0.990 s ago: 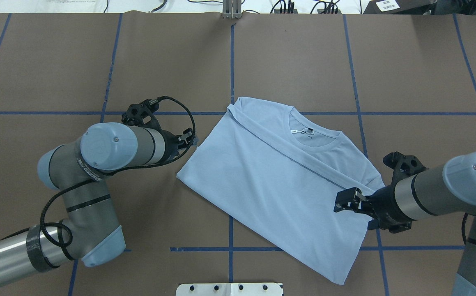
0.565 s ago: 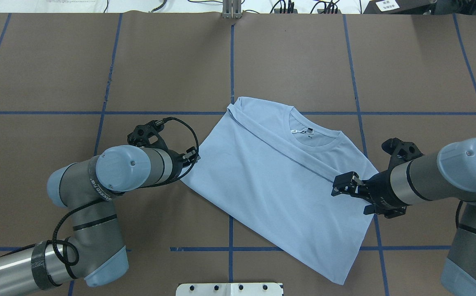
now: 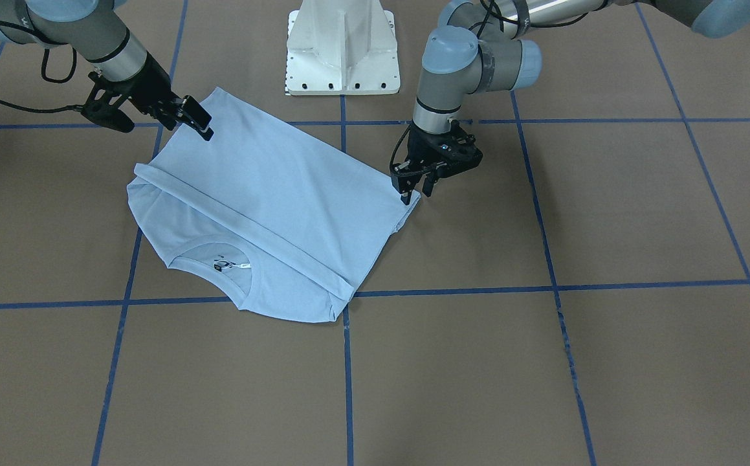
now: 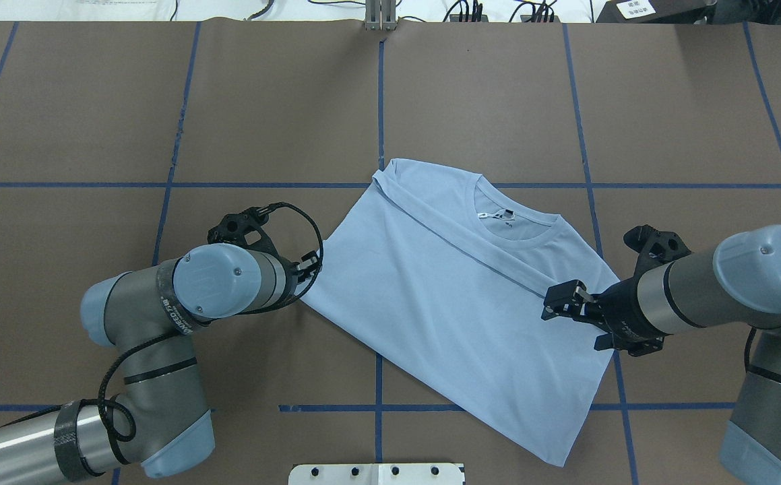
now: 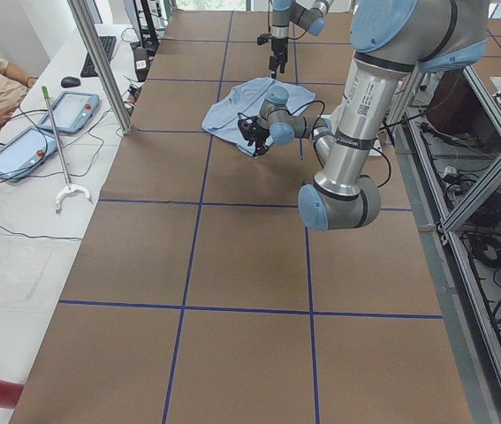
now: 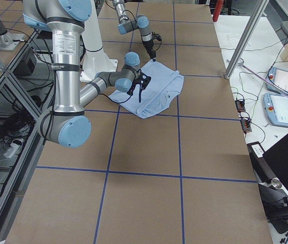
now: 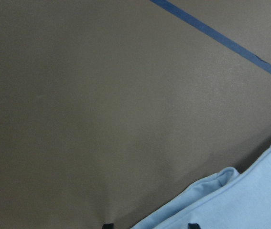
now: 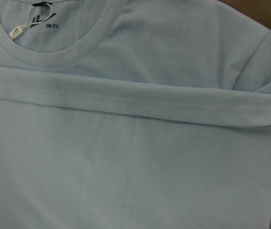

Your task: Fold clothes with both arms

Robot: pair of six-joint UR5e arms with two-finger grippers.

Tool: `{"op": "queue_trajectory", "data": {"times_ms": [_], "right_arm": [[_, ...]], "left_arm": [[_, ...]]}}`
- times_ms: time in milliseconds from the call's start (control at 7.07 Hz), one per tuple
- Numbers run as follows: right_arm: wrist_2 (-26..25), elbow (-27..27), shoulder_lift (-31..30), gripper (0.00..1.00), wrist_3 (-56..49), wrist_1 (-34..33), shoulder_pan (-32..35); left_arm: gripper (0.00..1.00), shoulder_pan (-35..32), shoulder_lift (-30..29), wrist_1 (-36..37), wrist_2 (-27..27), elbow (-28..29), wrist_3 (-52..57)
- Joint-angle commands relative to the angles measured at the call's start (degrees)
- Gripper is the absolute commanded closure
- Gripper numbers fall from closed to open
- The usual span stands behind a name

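The light blue T-shirt (image 4: 457, 303) lies folded flat on the brown table, neck and white tag (image 4: 491, 215) facing up at the far side; it also shows in the front view (image 3: 271, 194). Its chest print is hidden. My left gripper (image 4: 310, 264) (image 3: 415, 192) is open, low at the shirt's left corner. In the left wrist view the shirt's edge (image 7: 250, 205) lies between the two fingertips. My right gripper (image 4: 558, 303) (image 3: 198, 120) is open and hovers over the shirt's right side. The right wrist view shows the fold hem (image 8: 125, 102) and collar close up.
The white pedestal base (image 3: 342, 45) stands at the near table edge behind the shirt. Blue tape lines (image 4: 380, 87) grid the brown table cover. A metal post (image 5: 100, 62) and operator tablets (image 5: 69, 88) stand beyond the far edge.
My left gripper has moved nearer and down to the shirt's left corner. My right gripper has moved a little at the same height over the shirt's right side. The shirt has not moved.
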Motion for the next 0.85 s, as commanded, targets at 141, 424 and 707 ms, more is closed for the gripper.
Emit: {"op": "queue_trajectory", "data": {"times_ms": [141,424,707], "right_arm": [[0.0,-0.5,0.1,0.00,0.1,0.0,-0.1],[-1.1,-1.8,1.8,0.00,0.2,0.0,0.0],[-1.3,-2.0,2.3,0.00,0.3,0.0,0.1]], "left_arm": [[1.00,0.1,0.3,0.3,-0.1,-0.2,0.0],[1.00,0.0,0.6,0.3,-0.1,-0.1,0.2],[1.00,-3.8,2.1,0.3,0.1,0.1,4.3]]}}
